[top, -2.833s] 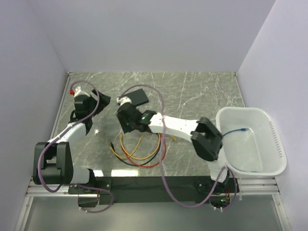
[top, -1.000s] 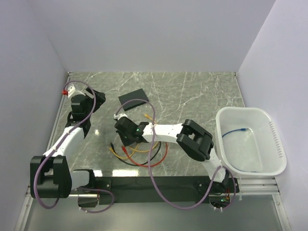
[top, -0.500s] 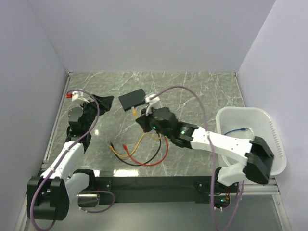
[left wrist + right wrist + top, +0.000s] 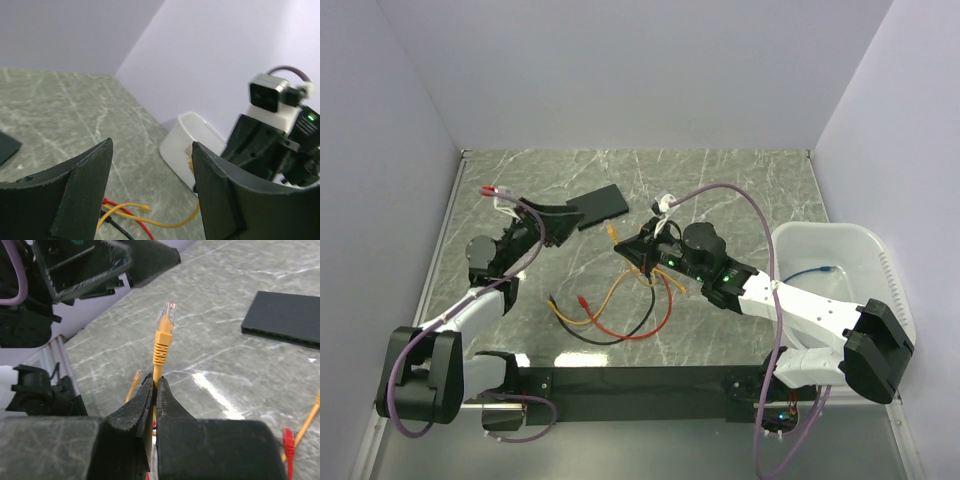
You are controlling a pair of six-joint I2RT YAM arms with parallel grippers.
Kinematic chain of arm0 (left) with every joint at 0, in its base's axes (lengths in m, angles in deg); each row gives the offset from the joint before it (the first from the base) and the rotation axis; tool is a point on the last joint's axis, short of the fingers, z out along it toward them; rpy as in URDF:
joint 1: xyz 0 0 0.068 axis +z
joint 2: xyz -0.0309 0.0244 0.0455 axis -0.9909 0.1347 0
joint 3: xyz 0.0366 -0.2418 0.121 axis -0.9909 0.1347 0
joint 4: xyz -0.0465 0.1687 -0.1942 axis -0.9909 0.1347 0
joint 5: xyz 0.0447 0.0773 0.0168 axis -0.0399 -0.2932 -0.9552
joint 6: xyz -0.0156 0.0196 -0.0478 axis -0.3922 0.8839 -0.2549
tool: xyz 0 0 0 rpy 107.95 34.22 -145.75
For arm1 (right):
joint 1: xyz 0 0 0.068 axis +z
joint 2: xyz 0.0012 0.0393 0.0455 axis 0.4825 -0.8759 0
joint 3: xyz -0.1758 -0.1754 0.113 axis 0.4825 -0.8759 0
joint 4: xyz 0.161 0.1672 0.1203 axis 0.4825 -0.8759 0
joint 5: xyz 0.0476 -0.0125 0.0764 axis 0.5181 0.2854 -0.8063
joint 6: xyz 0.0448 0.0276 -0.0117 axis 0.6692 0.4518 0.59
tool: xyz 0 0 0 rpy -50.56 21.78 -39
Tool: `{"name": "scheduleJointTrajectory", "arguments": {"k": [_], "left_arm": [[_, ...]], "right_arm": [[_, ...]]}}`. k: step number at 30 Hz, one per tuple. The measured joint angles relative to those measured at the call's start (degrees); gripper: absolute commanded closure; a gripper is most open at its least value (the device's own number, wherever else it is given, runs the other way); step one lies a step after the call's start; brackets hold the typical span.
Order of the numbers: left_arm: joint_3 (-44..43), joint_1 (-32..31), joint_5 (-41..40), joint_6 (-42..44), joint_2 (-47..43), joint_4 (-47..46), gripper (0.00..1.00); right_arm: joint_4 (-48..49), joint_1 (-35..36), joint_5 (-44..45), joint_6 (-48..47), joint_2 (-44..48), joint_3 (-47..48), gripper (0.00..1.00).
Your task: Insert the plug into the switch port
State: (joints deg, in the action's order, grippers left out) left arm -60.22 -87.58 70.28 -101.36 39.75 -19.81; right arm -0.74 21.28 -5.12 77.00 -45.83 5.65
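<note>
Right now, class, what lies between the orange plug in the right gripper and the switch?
Nothing but bare marble table: the right wrist view shows an open stretch from the plug to the switch.

white arms [image 4: 820,312], black joints [image 4: 876,350], purple cables [image 4: 718,188]

The clear plug [image 4: 165,314] with its orange boot stood upright above the table [image 4: 740,190]; the matte-black switch [image 4: 600,205] lay flat nearby.
</note>
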Motion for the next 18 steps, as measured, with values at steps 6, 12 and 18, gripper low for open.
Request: {"name": "scheduleJointTrajectory", "arguments": {"k": [6,12,18], "left_arm": [[-0.17,-4.44,2.38,0.68,0.46,-1.53,0.33],[-0.72,-6.82,2.89,1.14,1.57,-1.55,0.34],[-1.11,-8.20,3.08,0.61,3.37,-3.72,0.35]], "right_arm": [[2.78,-1.53,-4.37,1.86,-0.48,-1.22,1.00],[5.90,-2.75,-7.65,3.56,-0.48,-1.95,1.00],[7.06,-3.54,-9.46,4.72,-0.52,-2.73,1.00]]}}
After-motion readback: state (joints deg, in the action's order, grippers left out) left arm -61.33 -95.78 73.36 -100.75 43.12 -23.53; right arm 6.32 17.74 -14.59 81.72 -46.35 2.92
